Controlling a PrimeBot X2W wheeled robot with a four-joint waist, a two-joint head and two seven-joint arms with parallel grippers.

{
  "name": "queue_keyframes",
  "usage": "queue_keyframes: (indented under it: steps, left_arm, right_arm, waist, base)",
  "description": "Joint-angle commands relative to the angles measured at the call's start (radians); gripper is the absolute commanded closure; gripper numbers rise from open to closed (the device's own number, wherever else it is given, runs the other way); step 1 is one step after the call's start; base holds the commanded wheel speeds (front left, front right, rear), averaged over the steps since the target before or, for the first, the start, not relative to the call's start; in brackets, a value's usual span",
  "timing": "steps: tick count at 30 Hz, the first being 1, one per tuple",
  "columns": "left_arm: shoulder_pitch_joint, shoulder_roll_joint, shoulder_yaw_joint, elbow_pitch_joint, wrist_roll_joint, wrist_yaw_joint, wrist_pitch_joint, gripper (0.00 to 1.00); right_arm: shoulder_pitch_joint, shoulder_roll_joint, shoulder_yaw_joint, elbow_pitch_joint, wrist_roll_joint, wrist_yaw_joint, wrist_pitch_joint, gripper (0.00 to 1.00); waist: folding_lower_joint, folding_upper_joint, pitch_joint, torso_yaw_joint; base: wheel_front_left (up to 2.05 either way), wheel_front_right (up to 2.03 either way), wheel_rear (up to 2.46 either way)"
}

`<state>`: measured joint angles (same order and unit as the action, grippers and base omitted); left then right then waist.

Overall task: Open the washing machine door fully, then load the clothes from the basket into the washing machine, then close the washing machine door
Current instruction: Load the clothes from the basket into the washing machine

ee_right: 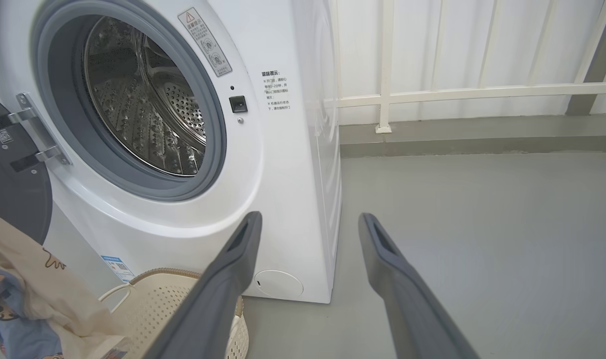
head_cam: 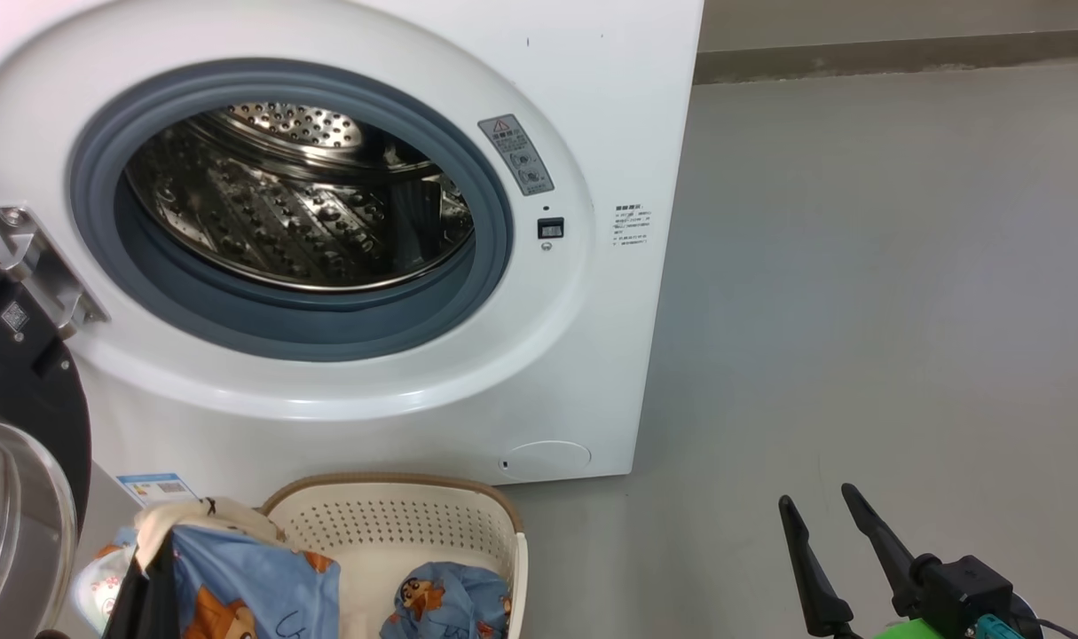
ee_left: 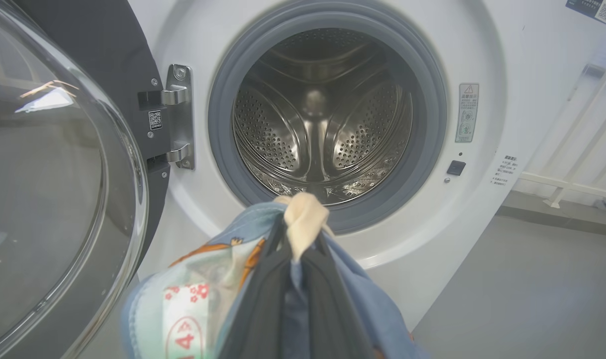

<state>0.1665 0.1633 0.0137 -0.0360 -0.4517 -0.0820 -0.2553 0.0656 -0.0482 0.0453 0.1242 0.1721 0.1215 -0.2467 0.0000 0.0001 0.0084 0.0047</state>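
**A:** Head view first. Where does everything sit?

**B:** The washing machine stands far left. Its door is swung open to the left, and the steel drum shows through the opening. The basket sits on the floor just in front of it.

**A:** And the clothes?

**B:** A blue bear-print bundle with a cream piece is lifted at the basket's left end. Another blue piece lies inside the basket. The right hand is near right over the floor, released, fingers spread wide.

**A:** Left wrist view?

**B:** The left hand is clenched on the bundle, with cream cloth poking out past its fingertips. It holds the bundle in front of the machine, short of the opening. The door's glass bulges at the left, on its hinge.

**A:** Right wrist view?

**B:** The two fingers stand well apart. The machine is at the left with the basket below it, and the lifted cloth is at the left edge. A white railing runs along the far side.
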Motion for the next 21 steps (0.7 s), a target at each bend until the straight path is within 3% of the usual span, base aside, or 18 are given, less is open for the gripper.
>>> queue_keyframes:
  steps: [1, 21]
  left_arm:
    - [-0.019, 0.007, 0.037, -0.028, 0.011, 0.006, -0.006, 1.00]
    - [-0.078, 0.002, 0.046, -0.004, 0.008, -0.011, -0.006, 1.00]
  right_arm:
    - [-0.010, -0.002, 0.018, -0.029, 0.005, 0.009, -0.001, 0.00]
    - [-0.034, -0.002, 0.013, -0.042, 0.001, 0.009, -0.003, 0.00]
  waist:
    - [0.0000, -0.0001, 0.003, 0.001]
    - [0.0000, -0.0001, 0.089, 0.011]
  base:
    - [0.00, 0.00, 0.00]
    - [0.00, 0.00, 0.00]
